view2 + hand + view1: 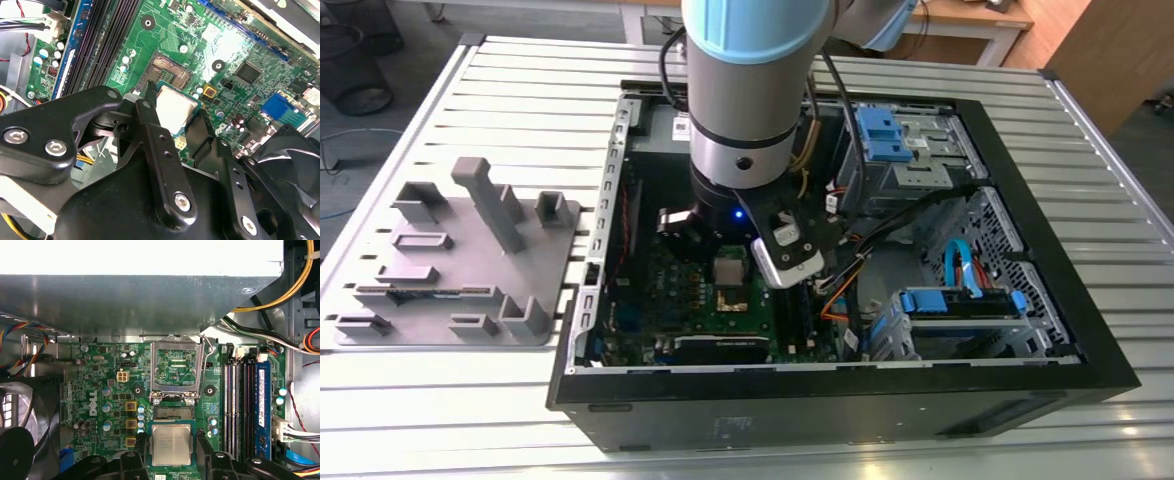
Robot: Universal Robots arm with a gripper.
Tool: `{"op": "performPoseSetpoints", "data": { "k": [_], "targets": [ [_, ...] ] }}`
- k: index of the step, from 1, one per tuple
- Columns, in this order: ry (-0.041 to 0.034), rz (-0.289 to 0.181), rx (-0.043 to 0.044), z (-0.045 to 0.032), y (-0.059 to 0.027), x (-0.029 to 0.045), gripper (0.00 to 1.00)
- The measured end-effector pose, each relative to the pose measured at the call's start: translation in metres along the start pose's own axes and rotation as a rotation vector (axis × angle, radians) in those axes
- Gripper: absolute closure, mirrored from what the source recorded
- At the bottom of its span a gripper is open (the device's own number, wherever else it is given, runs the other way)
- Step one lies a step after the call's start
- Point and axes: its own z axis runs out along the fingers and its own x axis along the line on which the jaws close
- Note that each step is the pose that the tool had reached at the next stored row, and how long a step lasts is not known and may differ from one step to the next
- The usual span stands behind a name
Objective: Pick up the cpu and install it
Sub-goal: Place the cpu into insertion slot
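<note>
The cpu point(171, 444) is a flat silver square with a thin darker rim, and my gripper point(171, 452) is shut on it, one black finger point(141, 446) on each side. In the second wrist view the cpu point(177, 106) hangs at the edge of the open socket point(170, 72) on the green motherboard point(235, 45). The socket's contact field point(172, 412) shows just beyond the chip, and its silver bracket point(175, 365) is flipped up. I cannot tell whether the chip touches the board. In the exterior view the arm point(747, 100) reaches down into the computer case point(1067, 300).
Memory slots point(240, 405) and wire bundles point(300, 285) lie on one side of the socket, a black fan point(20, 440) on the other. A metal case wall point(130, 305) stands behind the bracket. At the exterior view's left a grey fixture plate point(440, 260) with blocks lies on the slatted table point(520, 80).
</note>
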Motion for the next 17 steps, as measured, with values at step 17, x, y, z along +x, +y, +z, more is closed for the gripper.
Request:
{"op": "performPoseSetpoints", "data": {
  "k": [17],
  "targets": [
    [-0.0041, 0.000, -0.0015, 0.0126, -0.0082, 0.0000, 0.53]
  ]
}}
